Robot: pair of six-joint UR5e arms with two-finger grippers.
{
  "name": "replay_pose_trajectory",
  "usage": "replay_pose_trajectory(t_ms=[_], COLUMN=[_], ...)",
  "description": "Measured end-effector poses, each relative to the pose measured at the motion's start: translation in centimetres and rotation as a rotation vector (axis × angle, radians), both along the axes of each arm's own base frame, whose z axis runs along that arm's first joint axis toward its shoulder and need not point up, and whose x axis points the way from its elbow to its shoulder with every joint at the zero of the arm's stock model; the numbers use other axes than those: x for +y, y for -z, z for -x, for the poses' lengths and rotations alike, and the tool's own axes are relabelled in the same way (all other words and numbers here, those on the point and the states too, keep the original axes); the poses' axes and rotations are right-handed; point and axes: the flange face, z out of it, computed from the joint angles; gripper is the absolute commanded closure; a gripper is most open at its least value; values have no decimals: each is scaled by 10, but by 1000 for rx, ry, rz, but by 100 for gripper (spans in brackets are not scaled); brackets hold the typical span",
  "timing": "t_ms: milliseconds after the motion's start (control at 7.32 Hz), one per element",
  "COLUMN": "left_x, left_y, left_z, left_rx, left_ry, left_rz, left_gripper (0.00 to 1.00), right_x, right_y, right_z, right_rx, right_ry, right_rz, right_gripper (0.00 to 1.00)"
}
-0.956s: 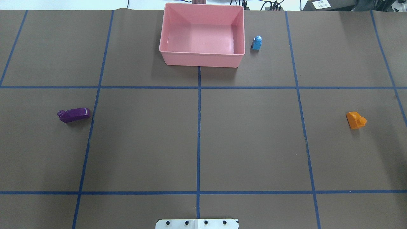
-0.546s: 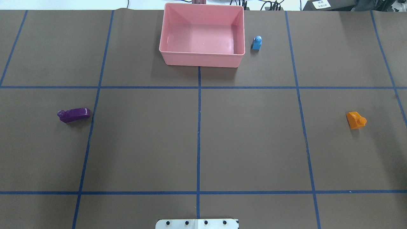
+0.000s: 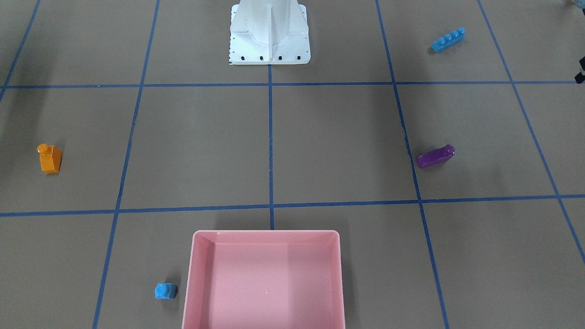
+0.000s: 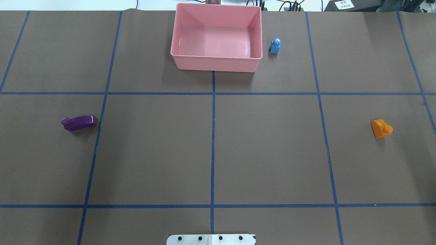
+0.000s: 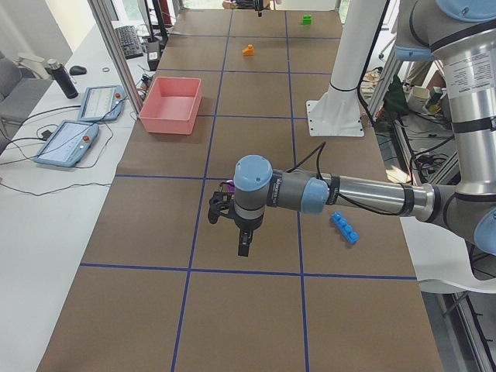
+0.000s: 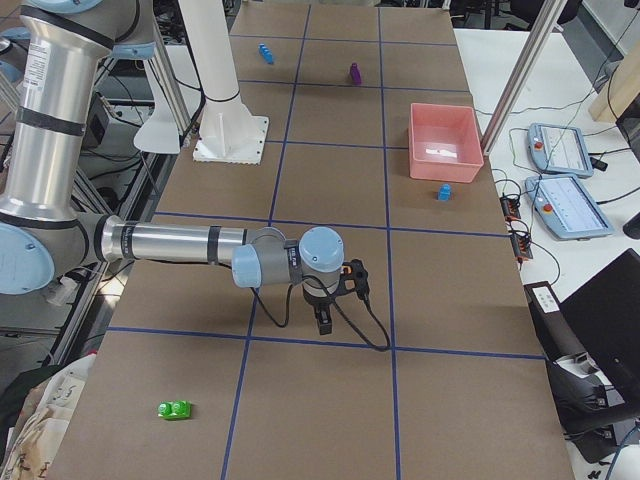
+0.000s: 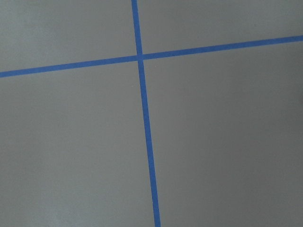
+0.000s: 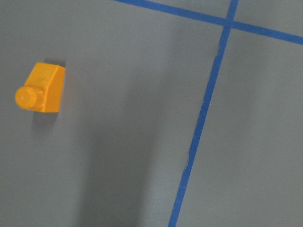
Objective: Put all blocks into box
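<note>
The box [image 4: 216, 64] is set at the far middle of the table [image 4: 272, 153], across from the white robot base [image 3: 269, 45]. All five blocks are found outside it, on the brown surface. The small blue block [image 4: 275, 46] is stood upright just beside the box's wall on the robot's right. The purple block [image 4: 80, 123] is laid on the robot's left, close to a blue tape line [image 4: 95, 146] and well apart from the box. The orange block [image 4: 381, 128] is placed far out on the right, and it is also caught by the right wrist camera. The long blue bar [image 3: 448, 39] is seen on the left, in the row nearest the base. The green block [image 6: 174, 409] is left at the table's right end. The left gripper [image 5: 243, 246] is held pointing down over the left part of the table, and the right gripper [image 6: 323, 320] likewise near a tape line. Whether either pincer is spread or pressed together cannot be told, since only side views show them.
</note>
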Motion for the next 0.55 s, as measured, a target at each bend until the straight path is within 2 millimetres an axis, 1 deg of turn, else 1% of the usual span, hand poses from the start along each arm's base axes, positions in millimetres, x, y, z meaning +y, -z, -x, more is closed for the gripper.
replay_pose_trajectory(t_ms=[137, 273, 546], left_x=[3, 4, -1], left_y=[-1, 0, 12], left_z=[-3, -11, -33], left_rx=[11, 43, 103], left_ry=[-8, -27, -78], left_rz=[-3, -1, -13], left_gripper=[0, 0, 0], right_x=[8, 12, 13], right_y=[-3, -3, -1], right_z=[-1, -2, -1], right_rx=[0, -3, -12], right_ry=[0, -1, 0], right_rz=[-18, -44, -64], right_gripper=[0, 0, 0])
